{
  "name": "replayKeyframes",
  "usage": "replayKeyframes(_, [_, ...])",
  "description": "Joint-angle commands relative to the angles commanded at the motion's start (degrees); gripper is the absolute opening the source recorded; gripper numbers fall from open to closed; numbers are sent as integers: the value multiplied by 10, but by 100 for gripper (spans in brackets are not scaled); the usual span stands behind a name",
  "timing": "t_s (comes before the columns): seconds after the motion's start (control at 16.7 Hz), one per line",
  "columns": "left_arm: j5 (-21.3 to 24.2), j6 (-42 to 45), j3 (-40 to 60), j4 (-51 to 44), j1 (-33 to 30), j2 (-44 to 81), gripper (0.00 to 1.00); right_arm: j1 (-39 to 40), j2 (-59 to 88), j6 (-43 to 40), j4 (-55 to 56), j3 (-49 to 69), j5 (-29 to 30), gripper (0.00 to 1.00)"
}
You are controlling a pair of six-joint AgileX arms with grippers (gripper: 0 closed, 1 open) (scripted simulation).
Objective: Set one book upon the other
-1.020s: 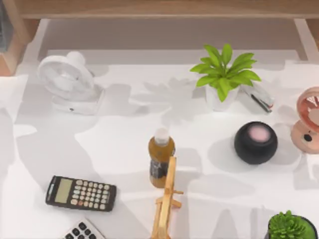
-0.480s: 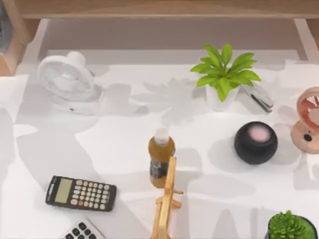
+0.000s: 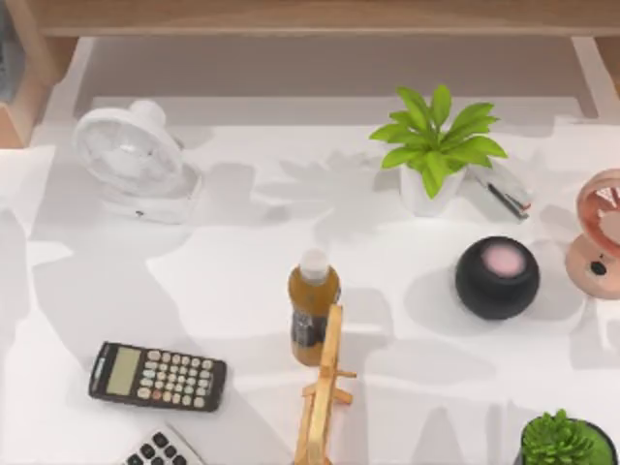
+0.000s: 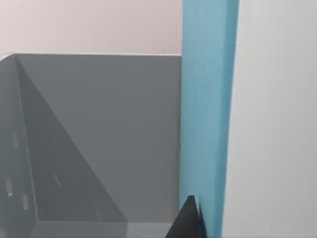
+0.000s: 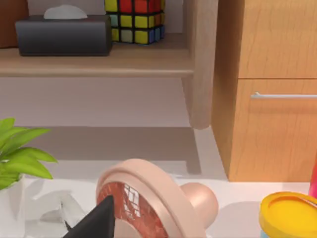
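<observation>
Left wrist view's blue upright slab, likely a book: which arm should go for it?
Left, probably. The left gripper sits right beside the blue upright slab; the right gripper faces a pink round fan instead.

- The white table (image 3: 242, 281) is seen from directly above, at some height; the potted plant (image 3: 436, 145) stands at its far side, with the pink fan (image 3: 601, 237) to the right of that plant.
- From the left wrist, a blue upright panel (image 4: 205, 124) and a grey box interior (image 4: 99, 139) are viewed very closely.
- From the right wrist, the pink fan (image 5: 143, 198) is viewed closely and level, with the plant's leaves (image 5: 20, 153) beside it and a wooden shelf (image 5: 99, 62) behind; fan and plant are shared with the overhead view.
</observation>
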Motion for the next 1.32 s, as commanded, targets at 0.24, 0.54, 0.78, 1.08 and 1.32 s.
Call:
replayKeyframes(0.24, [2, 1, -7, -5, 4, -14, 0, 0, 0, 0, 0, 0, 0, 100])
replayKeyframes(0.54, [4, 1, -17, -10, 7, -27, 0, 0, 0, 0, 0, 0, 0, 100])
replayKeyframes(0.78, [7, 18, -17, -11, 7, -36, 0, 0, 0, 0, 0, 0, 0, 100])
replayKeyframes(1.08, [31, 154, -34, -24, 41, -108, 0, 0, 0, 0, 0, 0, 0, 100])
replayKeyframes(1.32, [60, 345, -68, -40, 93, -173, 0, 0, 0, 0, 0, 0, 0, 100])
